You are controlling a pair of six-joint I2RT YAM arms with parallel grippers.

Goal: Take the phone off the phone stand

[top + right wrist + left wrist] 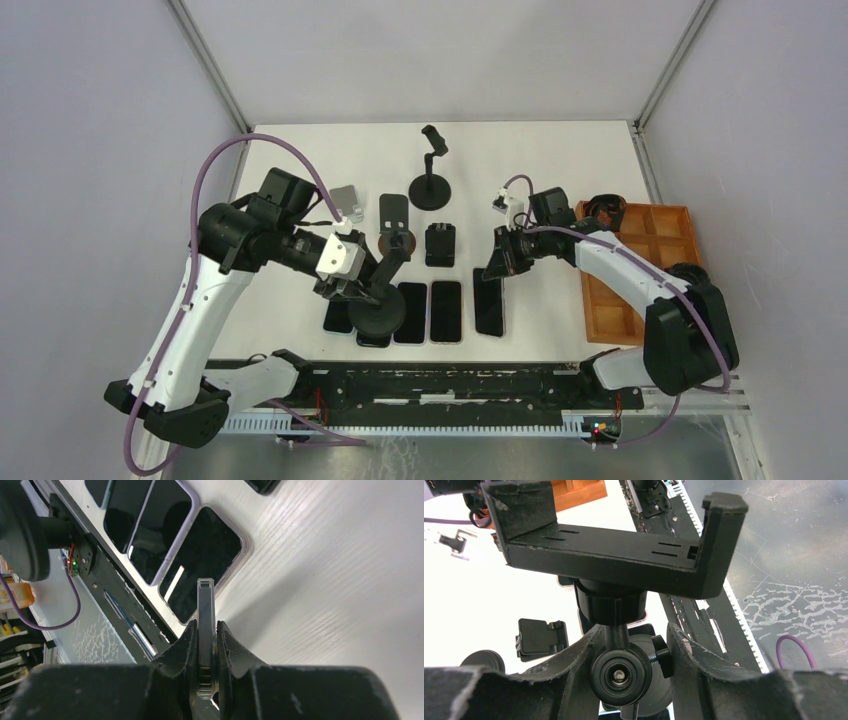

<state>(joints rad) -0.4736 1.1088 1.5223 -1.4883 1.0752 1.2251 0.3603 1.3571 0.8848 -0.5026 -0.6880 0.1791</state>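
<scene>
Risk first: grips slim clear-cased phone [205, 605] edge-on in right gripper [206, 630], already out of black clamp-style phone stand [614, 555] and just over row of dark phones [150, 535] lying flat on white surface [325, 580]. May pivot in so narrow a pinch and knock a neighbour. Clasps stand's neck in left gripper [631, 642], cradle empty; may topple stand onto phones on letting go.

Black phone stand [614, 560]; white, faintly wood-grained worktop [325, 580]; orange-brown tray [640, 206]. Purple cables [213, 166] on white-and-black arms [185, 320]. Glossy black phones [200, 555], lilac-edged.
</scene>
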